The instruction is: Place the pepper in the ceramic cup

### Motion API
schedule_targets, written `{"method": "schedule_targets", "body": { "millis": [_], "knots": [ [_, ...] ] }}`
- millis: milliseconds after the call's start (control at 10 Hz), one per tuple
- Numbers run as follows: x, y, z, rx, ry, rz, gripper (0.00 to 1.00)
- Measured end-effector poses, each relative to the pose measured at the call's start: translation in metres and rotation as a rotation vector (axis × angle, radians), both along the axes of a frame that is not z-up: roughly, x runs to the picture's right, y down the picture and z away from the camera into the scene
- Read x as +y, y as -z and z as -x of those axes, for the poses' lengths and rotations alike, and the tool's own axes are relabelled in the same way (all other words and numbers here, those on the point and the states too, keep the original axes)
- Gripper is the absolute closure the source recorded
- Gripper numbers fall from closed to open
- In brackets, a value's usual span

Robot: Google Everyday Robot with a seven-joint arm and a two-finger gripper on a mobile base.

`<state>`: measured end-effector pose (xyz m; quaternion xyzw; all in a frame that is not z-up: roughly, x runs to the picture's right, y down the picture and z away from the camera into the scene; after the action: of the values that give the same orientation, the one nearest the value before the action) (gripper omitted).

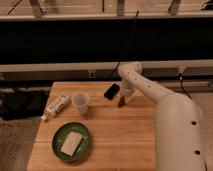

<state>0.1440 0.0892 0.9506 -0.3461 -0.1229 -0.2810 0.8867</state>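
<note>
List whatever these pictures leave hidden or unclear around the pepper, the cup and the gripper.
- Gripper, camera view: it sits low at the pepper, but the arm's wrist covers it.
- Pepper: only a small reddish sliver shows below the wrist; whether it is lifted or on the table is unclear.
- Ceramic cup: its inside is too small to read.
- Black flat object: too small to identify.

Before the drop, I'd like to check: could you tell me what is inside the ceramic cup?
The ceramic cup shows only a pale interior; its bottom is hidden. The pepper is at the gripper, right of the cup.
</note>
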Motion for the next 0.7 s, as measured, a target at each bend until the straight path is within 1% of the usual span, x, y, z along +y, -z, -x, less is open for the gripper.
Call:
{"method": "schedule_targets", "body": {
  "millis": [200, 300, 400, 600, 700],
  "knots": [
    [0.001, 0.0, 0.0, 0.001, 0.002, 0.003, 1.0],
    [0.001, 0.003, 0.0, 0.004, 0.014, 0.005, 1.0],
    [-0.003, 0.013, 0.009, -0.006, 0.033, 0.009, 1.0],
    [-0.015, 0.032, 0.04, -0.032, 0.07, 0.011, 1.0],
    [-0.023, 0.045, 0.07, -0.051, 0.099, 0.012, 1.0]
  ]
}}
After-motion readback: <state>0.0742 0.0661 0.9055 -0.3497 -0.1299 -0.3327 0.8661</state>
